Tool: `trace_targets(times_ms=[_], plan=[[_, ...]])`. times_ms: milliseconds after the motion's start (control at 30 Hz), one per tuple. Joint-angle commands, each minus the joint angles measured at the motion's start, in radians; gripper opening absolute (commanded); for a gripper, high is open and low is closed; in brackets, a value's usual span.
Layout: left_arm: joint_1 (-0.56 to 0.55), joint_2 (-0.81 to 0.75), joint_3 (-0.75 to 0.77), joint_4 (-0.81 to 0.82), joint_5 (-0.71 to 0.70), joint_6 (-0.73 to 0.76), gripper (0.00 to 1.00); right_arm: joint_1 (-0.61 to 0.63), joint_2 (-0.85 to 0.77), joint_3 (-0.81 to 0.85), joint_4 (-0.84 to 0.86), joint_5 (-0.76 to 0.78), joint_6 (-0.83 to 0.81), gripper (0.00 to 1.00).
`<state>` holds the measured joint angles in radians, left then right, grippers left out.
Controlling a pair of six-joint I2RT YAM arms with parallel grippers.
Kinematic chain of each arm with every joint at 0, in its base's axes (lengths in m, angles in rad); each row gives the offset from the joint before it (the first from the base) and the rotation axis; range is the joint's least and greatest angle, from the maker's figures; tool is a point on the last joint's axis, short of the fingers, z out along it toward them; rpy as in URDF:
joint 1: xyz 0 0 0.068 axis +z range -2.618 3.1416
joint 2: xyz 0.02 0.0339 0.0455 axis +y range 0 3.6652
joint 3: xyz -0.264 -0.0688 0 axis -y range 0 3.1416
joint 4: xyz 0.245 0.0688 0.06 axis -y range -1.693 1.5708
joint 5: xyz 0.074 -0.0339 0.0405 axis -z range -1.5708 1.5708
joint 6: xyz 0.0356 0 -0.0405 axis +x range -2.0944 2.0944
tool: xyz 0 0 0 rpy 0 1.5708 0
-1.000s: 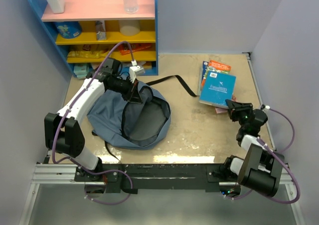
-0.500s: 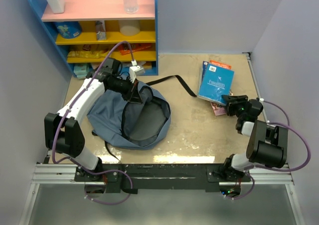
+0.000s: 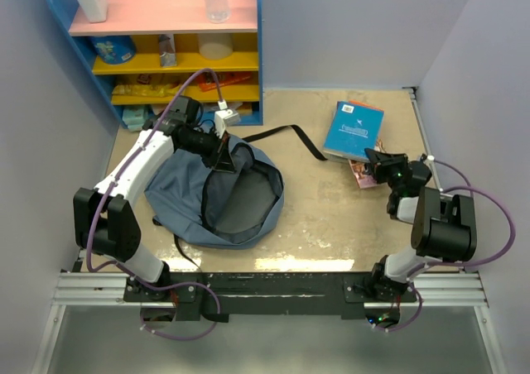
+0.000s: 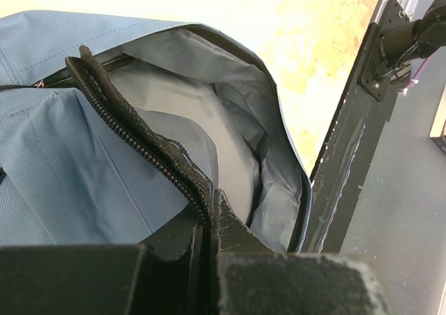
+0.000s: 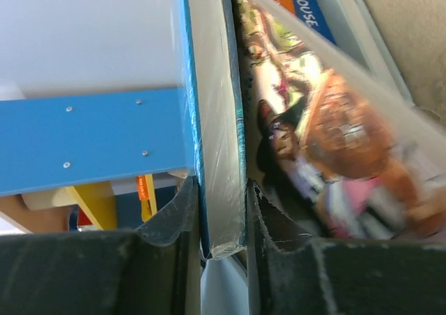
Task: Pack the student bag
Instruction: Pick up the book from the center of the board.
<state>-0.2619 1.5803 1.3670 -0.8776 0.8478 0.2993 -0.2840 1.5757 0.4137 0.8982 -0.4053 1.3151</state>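
Top view: blue book [image 3: 354,131] hides most of the stack [image 3: 360,176] beneath; shelf [image 3: 258,51] items too small to identify. Left wrist: student bag [image 4: 70,175] cropped, its bottom hidden by its own folds.

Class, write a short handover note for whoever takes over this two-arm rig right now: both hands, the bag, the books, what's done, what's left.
Left hand: shut on the zipper edge of the student bag, holding its mouth open.
Right hand: shut on a corner of the blue book, which tops the book pile right of the bag.
Done: bag open; no book seen inside.
Left: carry the blue book into the bag, then probably the others.
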Motion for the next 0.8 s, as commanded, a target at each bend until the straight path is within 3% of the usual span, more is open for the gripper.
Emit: trace_targets(times_ms=[0,333,467,600,767], plan=[[0.010,-0.022,0.040,0.000,0.010,0.015,0.00,0.014,-0.046,-0.052,0.013,0.036,0.022,0.00],[0.016,-0.008,0.038,0.060,-0.027,-0.034,0.00,0.215,-0.367,-0.049,-0.096,0.060,0.128,0.00],[0.026,-0.002,0.040,0.127,-0.117,-0.089,0.00,0.304,-0.500,-0.044,-0.176,0.080,0.141,0.00],[0.033,0.047,0.067,0.193,-0.202,-0.129,0.00,0.338,-0.511,-0.001,-0.200,0.068,0.142,0.00],[0.039,0.116,0.107,0.207,-0.210,-0.154,0.00,0.391,-0.500,0.089,-0.240,0.048,0.142,0.00]])
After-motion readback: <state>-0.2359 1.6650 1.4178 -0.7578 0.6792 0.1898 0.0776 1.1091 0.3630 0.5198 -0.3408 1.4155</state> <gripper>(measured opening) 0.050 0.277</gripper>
